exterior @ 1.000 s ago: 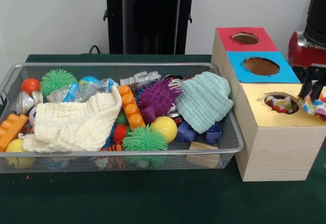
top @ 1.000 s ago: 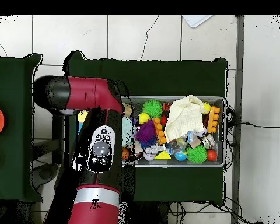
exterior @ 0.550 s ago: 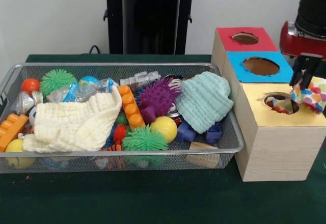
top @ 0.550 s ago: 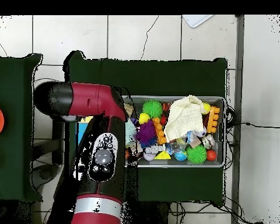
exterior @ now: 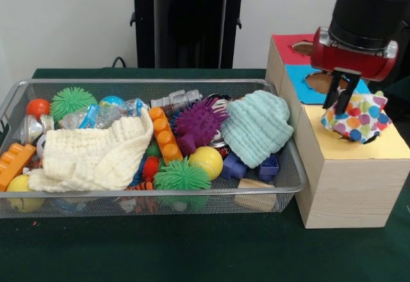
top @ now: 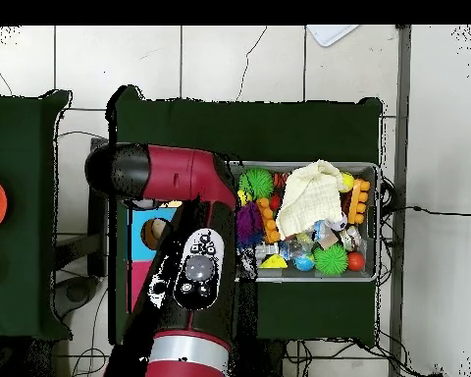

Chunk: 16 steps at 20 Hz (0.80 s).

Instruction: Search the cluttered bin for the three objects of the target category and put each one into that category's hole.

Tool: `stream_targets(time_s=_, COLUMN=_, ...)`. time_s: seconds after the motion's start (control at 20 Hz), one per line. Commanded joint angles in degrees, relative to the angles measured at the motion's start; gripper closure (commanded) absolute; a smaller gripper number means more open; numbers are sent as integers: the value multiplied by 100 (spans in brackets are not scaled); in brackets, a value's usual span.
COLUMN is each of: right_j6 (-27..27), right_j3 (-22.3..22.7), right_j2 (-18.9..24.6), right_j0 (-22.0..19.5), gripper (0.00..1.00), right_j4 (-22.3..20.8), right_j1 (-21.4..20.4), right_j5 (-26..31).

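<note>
My gripper hangs over the yellow-topped box, shut on a polka-dot cloth that dangles just above the box top and hides its hole. In the wire bin lie a cream knitted cloth at the left and a mint knitted cloth at the right end. The overhead view shows the cream cloth in the bin, while the red arm hides the gripper and the mint cloth.
A blue-topped box and a red-topped box stand behind the yellow one, partly hidden by the arm. The bin also holds spiky balls, an orange brick strip, a yellow ball, blocks and metal parts.
The arm has swung from the yellow box's outer edge toward the bin, carrying the polka-dot cloth to above the yellow top. The bin's contents have not moved.
</note>
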Motion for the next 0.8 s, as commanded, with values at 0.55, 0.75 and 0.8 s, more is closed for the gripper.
stream_targets(time_s=0.55, right_j6=406, right_j3=954, right_j2=748, right_j0=-461, gripper=100, right_j4=-168, right_j1=-57, right_j5=-898)
stream_targets(time_s=0.75, right_j6=441, right_j3=856, right_j2=992, right_j0=-509, gripper=100, right_j4=-85, right_j1=184, right_j5=-1126)
stream_targets(time_s=0.8, right_j6=446, right_j3=848, right_j2=1023, right_j0=-513, gripper=100, right_j4=-74, right_j1=186, right_j5=-1083)
